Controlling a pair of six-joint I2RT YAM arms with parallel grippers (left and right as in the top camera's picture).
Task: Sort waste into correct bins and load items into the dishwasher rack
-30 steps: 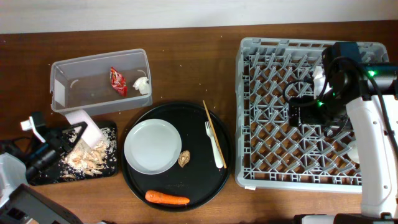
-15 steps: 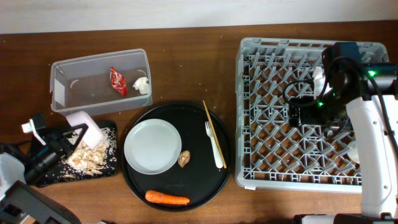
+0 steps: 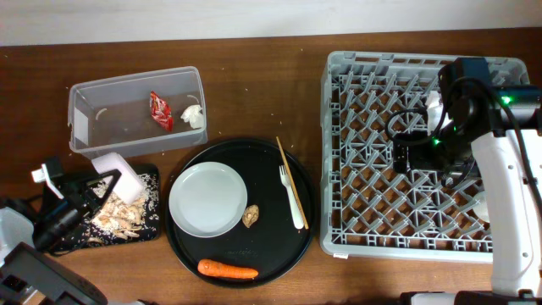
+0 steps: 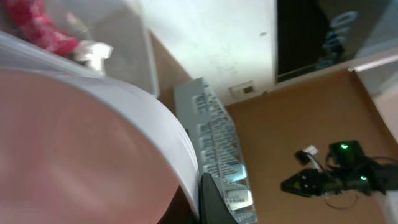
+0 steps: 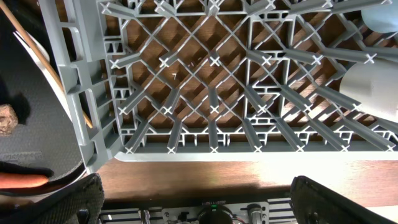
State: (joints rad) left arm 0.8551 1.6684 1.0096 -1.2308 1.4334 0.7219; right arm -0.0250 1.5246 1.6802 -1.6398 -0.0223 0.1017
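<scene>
Left gripper (image 3: pixel 98 180), left of the round black tray (image 3: pixel 273 244), pinches the white-pink bowl (image 3: pixel 119 175) tilted white-side-up over the scrap-filled small black tray (image 3: pixel 146 234) (wrapper (image 3: pixel 161 110) and tissue (image 3: pixel 195 117) lie in the clear tub (image 3: pixel 79 127)); wrist views: pink bowl close-up, right gripper (image 5: pixel 199 194) spread above the dishwasher rack (image 5: pixel 214 111).

Behind the round black tray (image 3: pixel 275 246) there is a wide patch of bare table (image 3: pixel 262 93), easy to pass through. On its right the big grey rack (image 3: pixel 364 152) sits close, leaving a thin gap. On its left the small black tray (image 3: pixel 151 230) and a tipped bowl (image 3: pixel 125 176) block the way, with the clear tub (image 3: pixel 93 127) behind them.
</scene>
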